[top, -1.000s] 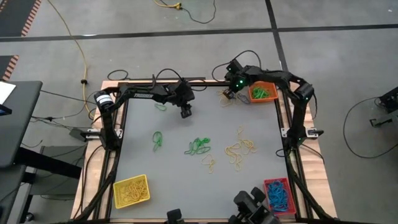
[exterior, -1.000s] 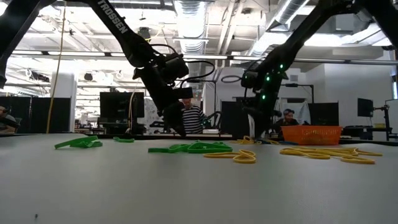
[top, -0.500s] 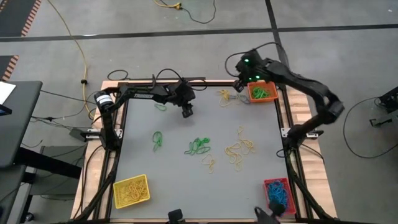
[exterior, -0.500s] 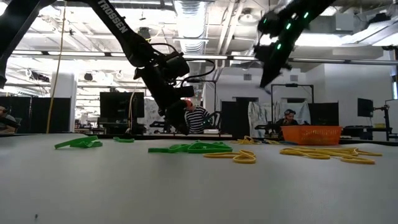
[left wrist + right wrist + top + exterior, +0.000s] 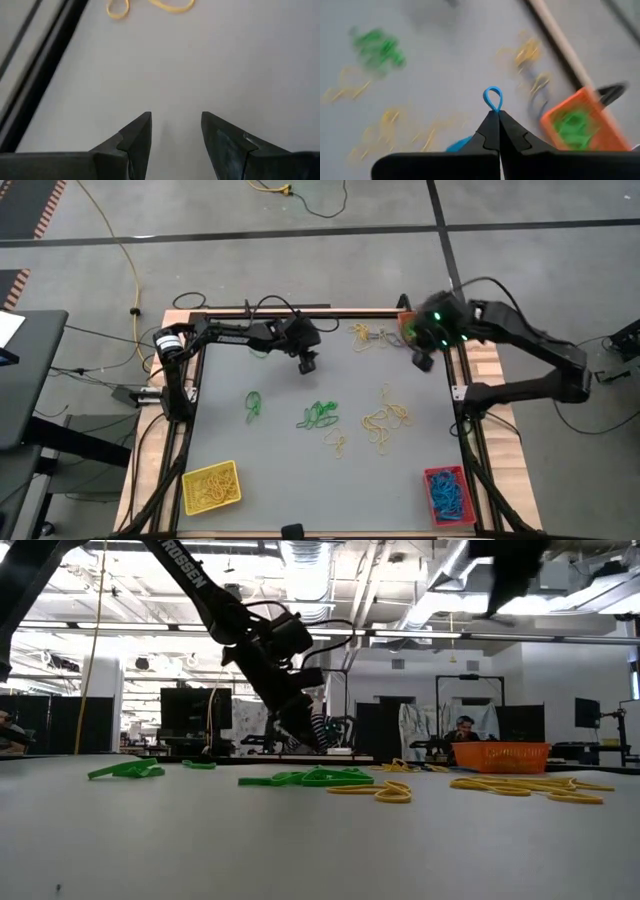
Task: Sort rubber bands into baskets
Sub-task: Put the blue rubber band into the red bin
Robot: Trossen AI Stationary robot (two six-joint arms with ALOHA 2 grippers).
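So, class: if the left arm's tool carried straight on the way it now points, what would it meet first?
Most likely the bare grey table top. The left tool is open, empty and aimed down at it. The yellow rubber bands lie farther off, beyond that spot, though depth is hard to judge.

Your right gripper (image 5: pixel 424 361) is no longer low at the left edge of the orange basket (image 5: pixel 580 126) in the upper right of the high view; it now sits just below that basket, over the table's right rim, pinching a blue rubber band (image 5: pixel 493 98). In the low view it has climbed to the top edge. Your left gripper (image 5: pixel 308 365) has shifted slightly right, and rides higher in the low view.
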